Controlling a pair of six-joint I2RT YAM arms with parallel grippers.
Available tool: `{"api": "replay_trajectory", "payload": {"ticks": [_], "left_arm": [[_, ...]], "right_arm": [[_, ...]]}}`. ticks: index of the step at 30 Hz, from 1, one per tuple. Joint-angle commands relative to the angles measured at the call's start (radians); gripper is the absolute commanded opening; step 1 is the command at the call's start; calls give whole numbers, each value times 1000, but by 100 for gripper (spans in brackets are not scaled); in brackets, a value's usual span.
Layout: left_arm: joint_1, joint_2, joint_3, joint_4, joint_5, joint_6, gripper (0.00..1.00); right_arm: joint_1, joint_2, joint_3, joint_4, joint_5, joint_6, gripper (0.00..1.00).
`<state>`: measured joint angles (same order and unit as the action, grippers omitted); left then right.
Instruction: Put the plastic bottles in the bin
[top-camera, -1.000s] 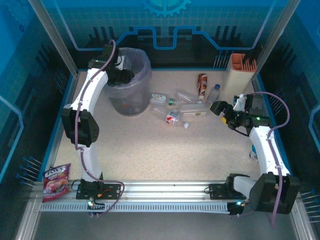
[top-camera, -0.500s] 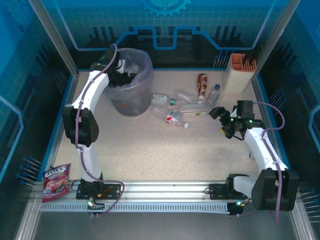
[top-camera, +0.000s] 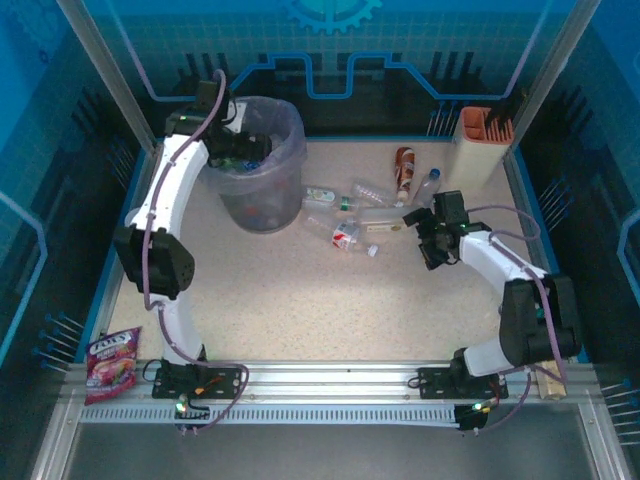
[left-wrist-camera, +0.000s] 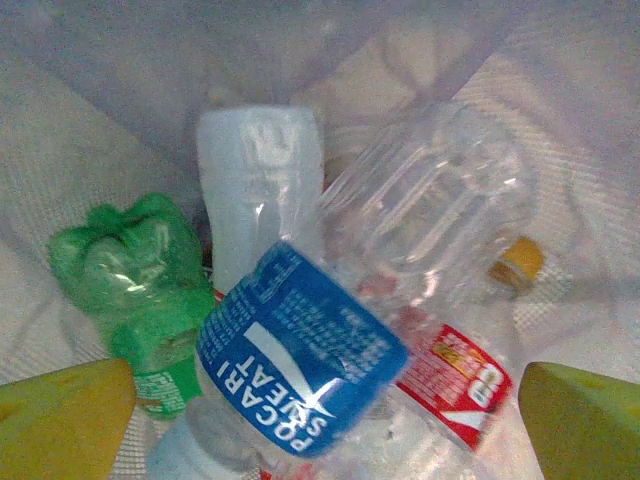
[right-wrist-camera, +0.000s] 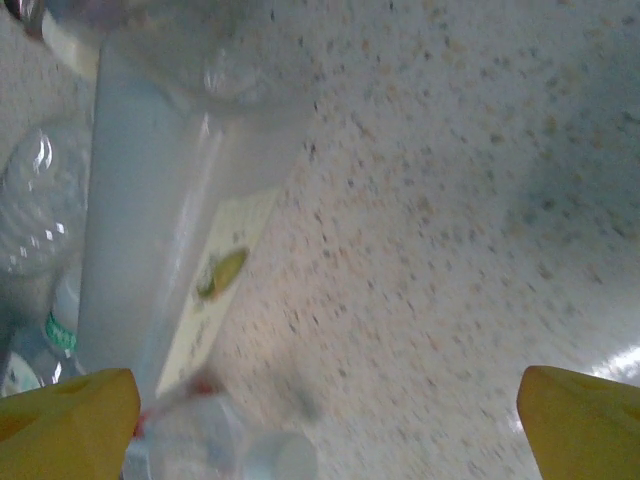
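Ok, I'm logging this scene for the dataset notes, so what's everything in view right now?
bin: one, grey-lavender with clear liner, far left of table
bottles in bin: at least five; green bottle, blue-labelled bottle, frosted bottle, clear bottle, red-labelled bottle
bottles on table: about seven, mostly clear, lying right of bin; brown bottle among them
holder: one, cream and orange, far right corner
snack packet: one, red, near left edge
left gripper: one, yellow-tipped, open above the bin's bottles
right gripper: one, yellow-tipped, open over the table beside loose bottles
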<state>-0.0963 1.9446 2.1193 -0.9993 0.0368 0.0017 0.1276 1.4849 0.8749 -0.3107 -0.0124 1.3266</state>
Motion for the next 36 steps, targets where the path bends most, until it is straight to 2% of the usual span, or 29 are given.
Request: {"api": "replay_trajectory", "payload": {"ticks": [1,5,9,11,20,25,33,36], "left_arm": [[-3,-63,52,-72,-26,46,99],[-3,-153,-3,-41,-97,74,99],[-12,-246,-55,-34,-77,56,99],[-36,-304,-102,-32,-101,58,99],[-160,-650,-478,73,-133,-57,99],[-187,-770,-625,85,-112,-118,99],[-240,-761,-648,88,-110,-151,99],[-254,-750,-659,122,-106,-168,99]], "right_arm": [[12,72,69,84,85,110,97],[15,155,112,127,88,148,96],[19,226,157,125,111,179,97],[18,255,169,132,115,201,97],[30,374,256,136,111,294,96],[29,419,277,143,96,301,86],[15,390,260,167,80,307,65],[-1,346,244,174,64,300,63]]}}
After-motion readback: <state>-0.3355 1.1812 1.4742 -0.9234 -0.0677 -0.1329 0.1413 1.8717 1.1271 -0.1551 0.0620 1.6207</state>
